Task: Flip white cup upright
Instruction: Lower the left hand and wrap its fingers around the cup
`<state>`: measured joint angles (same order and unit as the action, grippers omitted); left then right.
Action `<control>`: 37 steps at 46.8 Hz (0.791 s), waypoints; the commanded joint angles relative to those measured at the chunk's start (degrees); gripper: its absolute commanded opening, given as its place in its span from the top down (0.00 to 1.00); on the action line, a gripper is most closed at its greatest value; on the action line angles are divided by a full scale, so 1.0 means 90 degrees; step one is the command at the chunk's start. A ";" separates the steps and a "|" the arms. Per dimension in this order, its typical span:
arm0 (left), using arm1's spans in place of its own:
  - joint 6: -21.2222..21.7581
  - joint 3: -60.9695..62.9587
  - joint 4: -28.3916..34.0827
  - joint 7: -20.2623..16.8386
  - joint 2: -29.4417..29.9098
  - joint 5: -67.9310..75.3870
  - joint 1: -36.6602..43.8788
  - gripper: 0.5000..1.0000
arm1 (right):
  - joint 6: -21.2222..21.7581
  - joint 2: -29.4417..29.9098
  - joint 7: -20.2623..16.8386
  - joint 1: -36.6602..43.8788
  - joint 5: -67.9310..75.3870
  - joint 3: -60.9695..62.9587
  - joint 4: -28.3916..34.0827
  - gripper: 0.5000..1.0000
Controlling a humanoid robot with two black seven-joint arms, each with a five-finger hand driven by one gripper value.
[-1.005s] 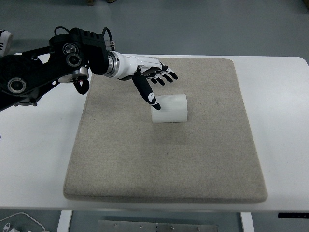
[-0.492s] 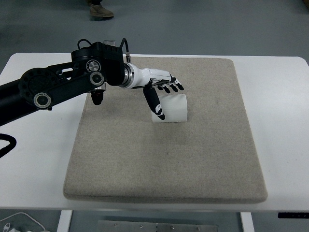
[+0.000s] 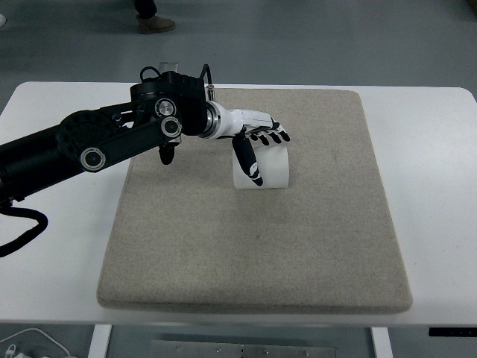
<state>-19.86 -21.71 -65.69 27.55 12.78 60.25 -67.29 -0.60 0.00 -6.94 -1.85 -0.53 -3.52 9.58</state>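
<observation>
We see the white cup (image 3: 270,168) lying on its side on the grey felt mat (image 3: 253,246), in the mat's far half and about on its middle line, its long axis running left to right. The mat sits on a white table (image 3: 432,186). The left hand (image 3: 257,142) reaches in from the picture's left on a black arm (image 3: 97,145) that crosses the mat's far left corner. The hand is over the cup's left end: its fingers (image 3: 274,136) are spread and lie across the top of the cup, and the thumb (image 3: 248,162) points down in front of the cup's left end, near or against its face. We note the fingers are apart, not wrapped round the cup, and we cannot tell from this steep view whether they press on it. The cup is not lifted; it rests on the mat. At the top edge, on the floor beyond the table, a person's shoe (image 3: 155,24) shows.
</observation>
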 commanded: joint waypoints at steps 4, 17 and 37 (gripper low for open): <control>0.0000 0.0048 0.0130 -0.0014 -0.0180 0.0073 0.0026 0.05 | -0.0001 0.0000 0.0000 0.0001 0.0000 0.0000 0.0000 0.14; 0.0000 0.0088 0.0336 -0.0033 -0.0395 0.0239 0.0153 0.05 | -0.0001 0.0000 0.0000 0.0001 0.0000 0.0000 0.0000 0.14; 0.0000 0.0234 0.0502 -0.0043 -0.0581 0.0297 0.0163 0.25 | -0.0001 0.0000 0.0000 0.0001 0.0000 0.0000 0.0000 0.14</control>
<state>-19.84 -19.94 -61.17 27.15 7.57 62.89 -65.79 -0.60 0.00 -6.94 -1.85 -0.53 -3.52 9.58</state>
